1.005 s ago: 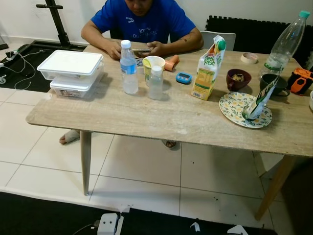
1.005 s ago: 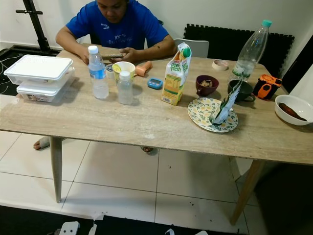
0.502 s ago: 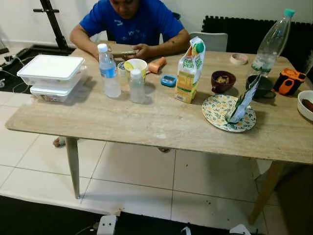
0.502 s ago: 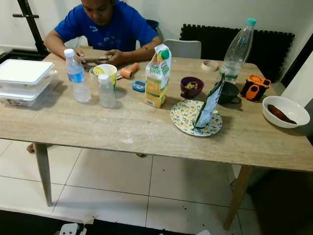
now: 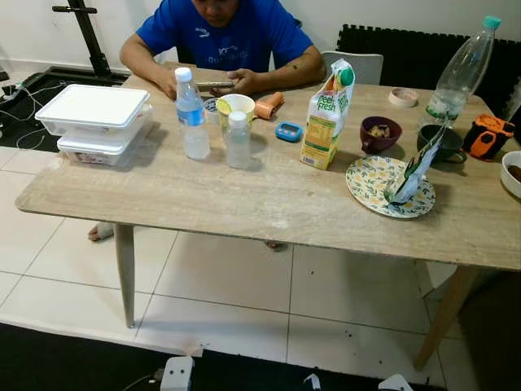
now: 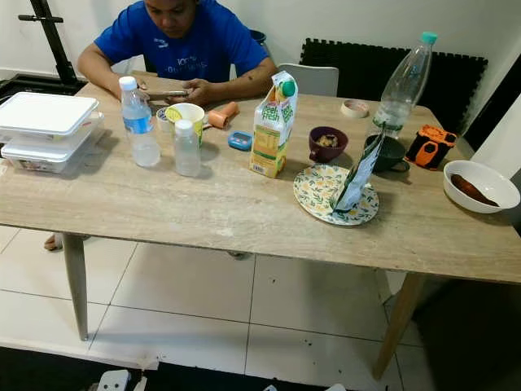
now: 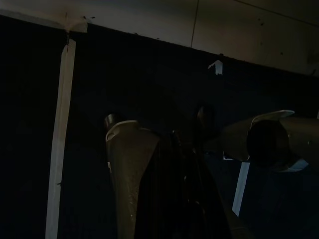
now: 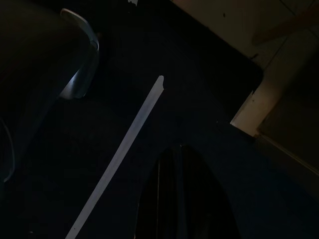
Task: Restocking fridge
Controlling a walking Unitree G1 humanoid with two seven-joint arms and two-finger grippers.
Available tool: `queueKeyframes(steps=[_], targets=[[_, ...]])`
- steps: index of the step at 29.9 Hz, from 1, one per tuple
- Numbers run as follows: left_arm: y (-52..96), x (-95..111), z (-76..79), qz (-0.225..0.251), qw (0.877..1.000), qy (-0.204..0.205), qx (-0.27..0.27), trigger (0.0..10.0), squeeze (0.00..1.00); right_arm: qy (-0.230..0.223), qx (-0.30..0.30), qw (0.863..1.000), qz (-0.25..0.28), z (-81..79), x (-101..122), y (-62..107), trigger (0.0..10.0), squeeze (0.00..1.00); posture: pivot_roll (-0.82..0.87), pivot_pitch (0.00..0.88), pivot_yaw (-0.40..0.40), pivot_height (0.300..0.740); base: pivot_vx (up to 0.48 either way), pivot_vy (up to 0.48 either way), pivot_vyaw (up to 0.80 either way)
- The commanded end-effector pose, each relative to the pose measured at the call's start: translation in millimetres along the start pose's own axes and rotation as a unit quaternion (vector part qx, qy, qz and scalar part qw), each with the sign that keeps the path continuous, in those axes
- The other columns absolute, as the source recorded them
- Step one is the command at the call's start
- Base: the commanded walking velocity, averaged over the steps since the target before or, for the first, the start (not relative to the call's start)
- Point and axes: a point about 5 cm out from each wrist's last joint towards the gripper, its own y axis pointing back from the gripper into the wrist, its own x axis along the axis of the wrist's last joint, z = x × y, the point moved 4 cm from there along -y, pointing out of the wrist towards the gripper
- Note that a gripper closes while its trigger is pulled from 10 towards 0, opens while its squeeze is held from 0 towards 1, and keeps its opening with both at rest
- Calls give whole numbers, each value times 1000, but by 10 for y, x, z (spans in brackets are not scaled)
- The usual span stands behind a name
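Hanging over dark floor mat, left gripper point(image 7: 184, 199) and right gripper point(image 8: 182, 199) look closed, perhaps; juice carton point(image 5: 326, 115) stands on desk point(image 5: 244, 204) far ahead.

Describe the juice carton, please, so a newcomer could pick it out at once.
On the long wooden table, look near the middle, just left of the patterned plate. The juice carton stands upright there: the only tall yellow-and-green box, unlike the clear plastic bottles further left.

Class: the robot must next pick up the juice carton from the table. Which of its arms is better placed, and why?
Probably the right. Both grippers hang idle over the dark floor mat, so neither leads. The green-and-yellow juice carton stands slightly right of the wooden table's middle, with two clear plastic water bottles crowding the left.
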Motion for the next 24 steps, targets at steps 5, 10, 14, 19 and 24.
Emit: queueKeyframes(steps=[5, 10, 14, 19, 24], targets=[[41, -241, 7, -42, 999, 5, 4, 10000, 0, -4, 2, 1000, -7, -25, -60, 6, 10000, 0, -38, 103, -52, 740, 0, 0, 0], [40, -243, 12, -42, 999, 5, 4, 10000, 0, -3, 2, 1000, -7, -25, -59, 5, 10000, 0, -38, 103, -52, 740, 0, 0, 0], [41, -249, 12, -43, 999, 6, 4, 10000, 0, -3, 2, 1000, -7, -27, -60, 5, 10000, 0, -38, 103, -52, 740, 0, 0, 0], [45, -267, 13, -46, 999, 5, 5, 10000, 0, -4, 2, 1000, -7, -26, -58, 5, 10000, 0, -39, 105, -54, 740, 0, 0, 0], [48, -271, 10, -46, 999, 3, 5, 10000, 0, -4, 2, 1000, -7, -32, -59, 5, 10000, 0, -38, 105, -53, 740, 0, 0, 0]])
